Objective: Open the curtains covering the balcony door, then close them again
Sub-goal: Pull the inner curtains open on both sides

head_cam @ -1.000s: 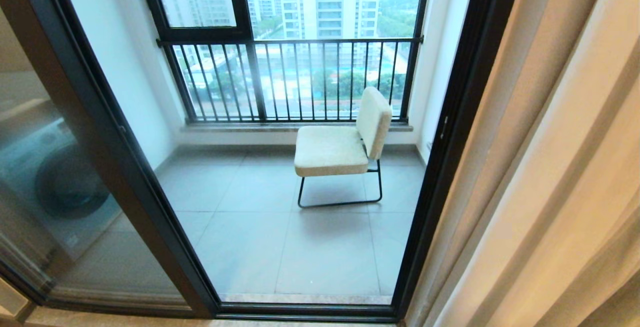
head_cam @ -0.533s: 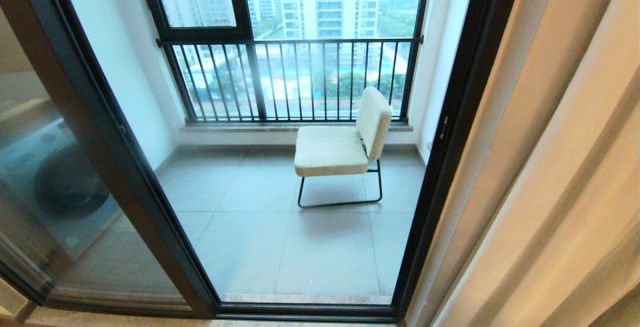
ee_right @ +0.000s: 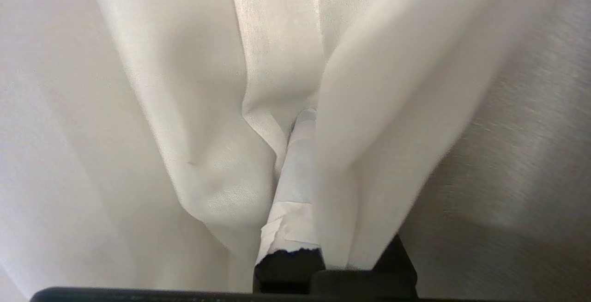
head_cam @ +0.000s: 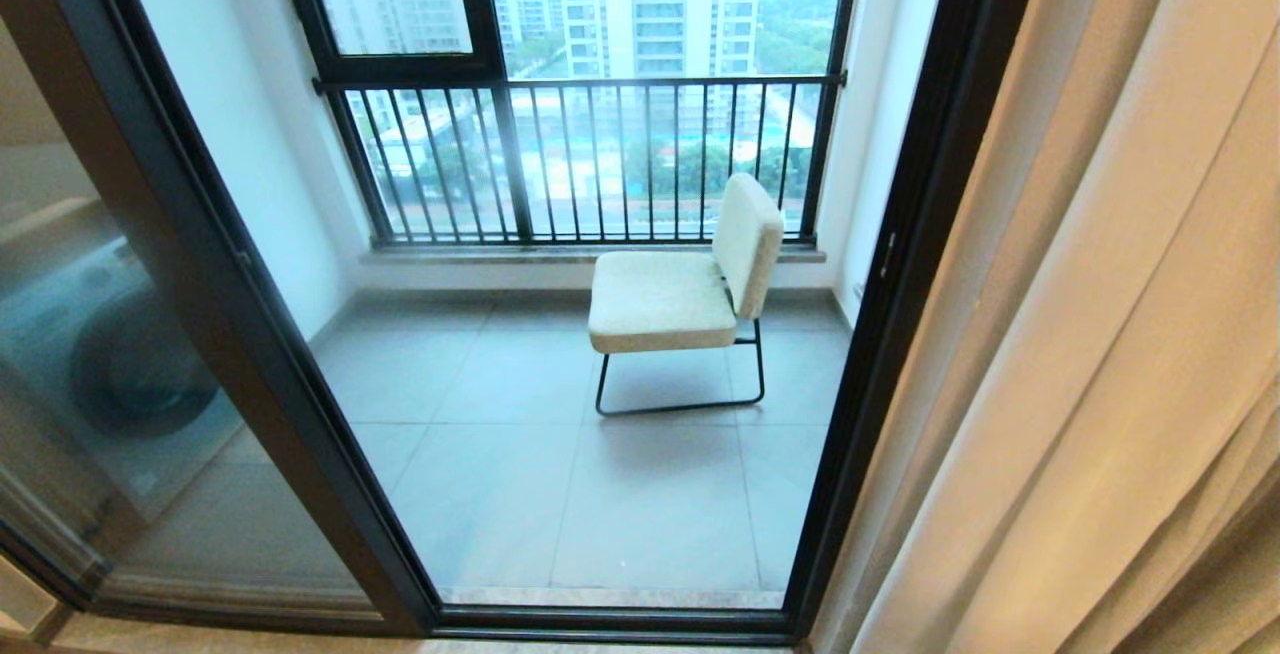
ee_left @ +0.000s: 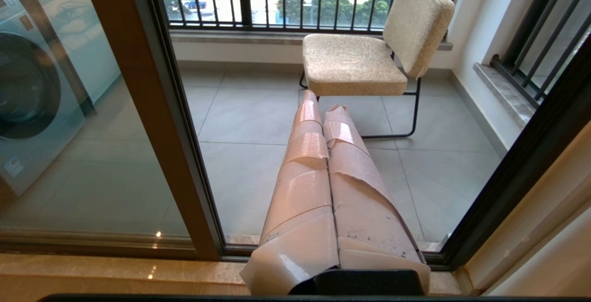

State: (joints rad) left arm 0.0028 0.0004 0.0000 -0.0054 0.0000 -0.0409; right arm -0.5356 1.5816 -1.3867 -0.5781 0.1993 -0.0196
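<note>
The pale beige curtains point(head_cam: 1100, 334) hang gathered at the right of the balcony door point(head_cam: 905, 264), leaving its glass uncovered. The door's dark frame shows in the left wrist view too point(ee_left: 152, 108). Neither arm appears in the head view. In its own wrist view, my right gripper point(ee_right: 310, 113) is buried in curtain folds point(ee_right: 184, 108). It is shut on a fold, with one tape-wrapped finger point(ee_right: 298, 168) showing and the other under the cloth. My left gripper point(ee_left: 323, 103) is shut and empty. Its taped fingers point past the door's sill toward the chair.
A cream chair point(head_cam: 680, 284) on a black wire frame stands on the grey balcony tiles, before a dark railing point(head_cam: 580, 154). A washing machine point(ee_left: 27, 89) stands behind the left glass pane. A stone threshold point(ee_left: 115, 274) runs along the door's foot.
The curtain folds at the right of the head view have shifted a little. The door, the chair and the view itself have stayed still.
</note>
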